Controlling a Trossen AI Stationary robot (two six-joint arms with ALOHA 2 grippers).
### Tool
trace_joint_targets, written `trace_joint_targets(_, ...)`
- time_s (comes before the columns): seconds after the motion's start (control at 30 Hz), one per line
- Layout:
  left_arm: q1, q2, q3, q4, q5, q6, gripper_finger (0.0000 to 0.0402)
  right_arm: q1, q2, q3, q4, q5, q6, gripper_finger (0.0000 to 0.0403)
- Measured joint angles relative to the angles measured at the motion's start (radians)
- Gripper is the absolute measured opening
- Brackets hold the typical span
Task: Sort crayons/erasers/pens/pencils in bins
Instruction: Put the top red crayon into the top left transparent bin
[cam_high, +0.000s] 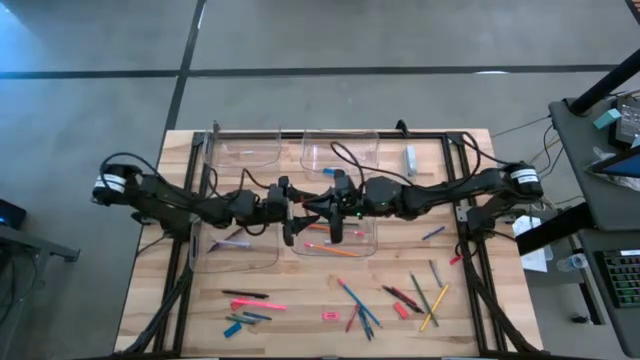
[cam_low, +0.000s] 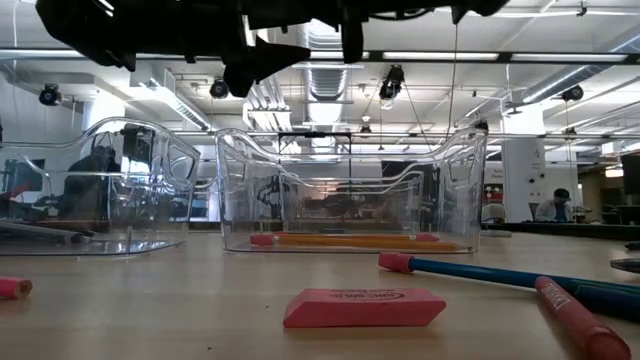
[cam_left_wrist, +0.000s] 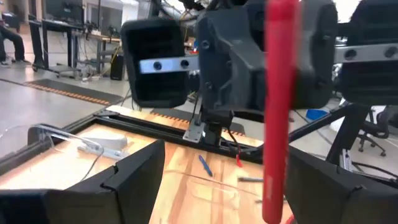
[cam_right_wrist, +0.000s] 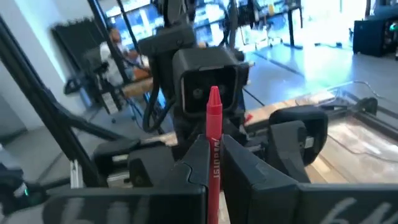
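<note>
Red crayon (cam_right_wrist: 213, 134): we find it clamped in right gripper (cam_right_wrist: 214, 163); left gripper (cam_left_wrist: 211, 186) spread apart, probably empty, over middle bin (cam_high: 340, 243).

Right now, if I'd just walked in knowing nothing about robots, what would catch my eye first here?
Two dark arms meet mid-table above the clear bins. The right hand is shut on an upright red crayon, held just in front of the open left hand. Near the table's front edge lie scattered pens, pencils and a flat pink eraser, still unsorted.

red crayon (cam_right_wrist: 213, 134) upright, pencils (cam_low: 360, 241) in bin (cam_low: 455, 190)
</note>
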Motion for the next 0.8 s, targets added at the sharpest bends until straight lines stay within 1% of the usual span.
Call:
trace_joint_targets(0.1,0.001,-0.014,0.008,-0.046,0.000,0.000,0.0266,0.002,0.011,0.048,-0.084,0.005,-0.008,0.0013)
trace_joint_targets(0.2,0.001,-0.037,0.010,-0.065,0.001,0.000,0.0231,0.003,0.015,0.070,-0.132,0.016,-0.016,0.0013)
trace_joint_targets(0.4,0.001,-0.073,0.008,-0.089,0.018,0.001,0.0139,0.004,0.007,0.069,-0.136,0.024,-0.024,0.0013)
trace_joint_targets(0.53,0.001,-0.080,0.007,-0.095,0.028,0.006,0.0068,0.003,0.007,0.069,-0.137,0.029,-0.027,0.0013)
trace_joint_targets(0.63,0.000,-0.082,0.006,-0.097,0.032,0.007,0.0015,0.003,0.007,0.069,-0.150,0.032,-0.027,0.0024)
trace_joint_targets(0.67,0.000,-0.084,0.005,-0.103,0.033,0.008,0.0010,0.003,0.007,0.069,-0.157,0.031,-0.029,0.0031)
trace_joint_targets(0.8,0.006,-0.095,0.005,-0.154,0.033,0.036,0.0010,0.015,0.007,0.071,-0.207,0.031,-0.050,0.0068)
